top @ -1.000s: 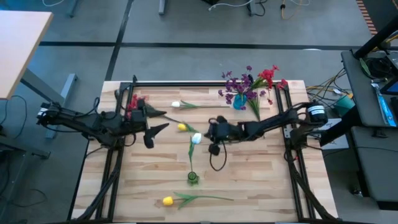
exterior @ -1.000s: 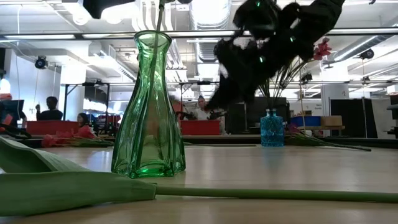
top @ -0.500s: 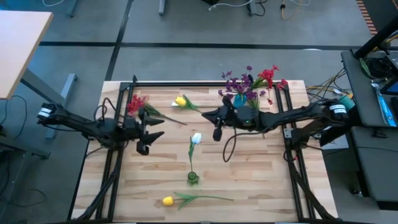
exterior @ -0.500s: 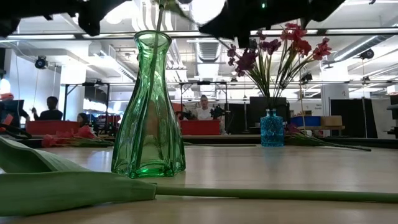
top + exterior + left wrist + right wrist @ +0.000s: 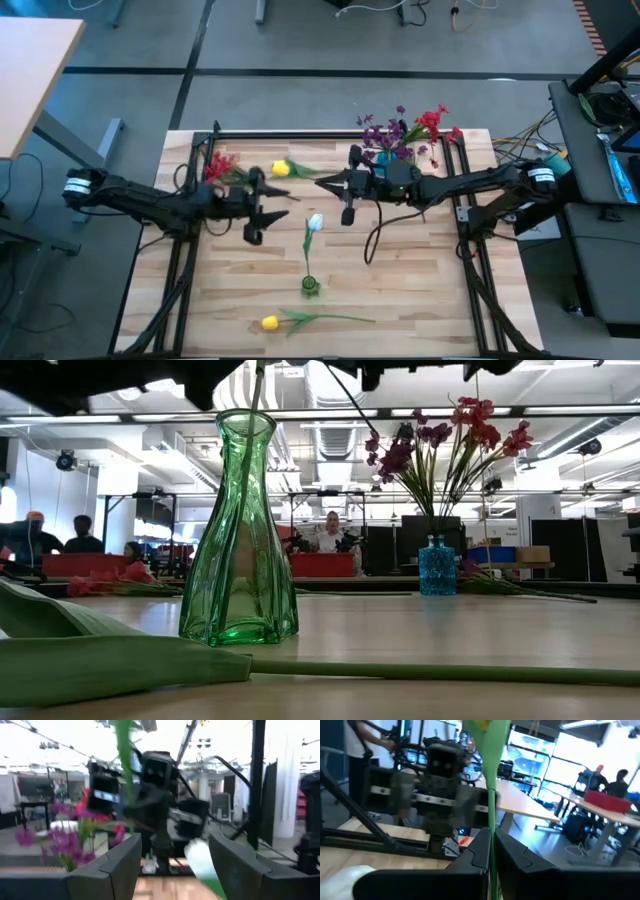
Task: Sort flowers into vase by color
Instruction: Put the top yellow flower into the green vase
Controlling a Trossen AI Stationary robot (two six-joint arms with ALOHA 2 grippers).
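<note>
Nearest the front edge a yellow tulip (image 5: pixel 269 323) lies flat on the table (image 5: pixel 420 300), stem pointing right, untouched. Just behind it the green vase (image 5: pixel 310 286) stands upright w/ 1 white tulip (image 5: pixel 316 222) in it, stem leaning away from the front edge. In the low view the green vase is big and close, stem rising out of its neck.

Mid-table, both arms meet. Left gripper (image 5: pixel 262 208) hovers left of the white bloom, jaws part-open, nothing between them in the left wrist view, only a blurred white bud and a green stem ahead. Right gripper (image 5: pixel 335 186) is clamped tight on the stem of a 2nd yellow tulip (image 5: pixel 281 168); the right wrist view shows that green stem pinched between its fingers (image 5: pixel 470 857), bloom out past the tips. That bloom hangs toward the back left, near a red cluster (image 5: pixel 218 166) lying by the rail.

Far back right, the blue vase (image 5: pixel 386 163) holds purple and red clusters mixed.

Risks, as I judge them: the 2 grippers are close, so a handover or pass could knock them together or swipe the white tulip and tip the green vase. The thin stem could slip or twist in the pinch, so the stem end misses a narrow neck. Yellow could also end up in the wrong vase
</note>
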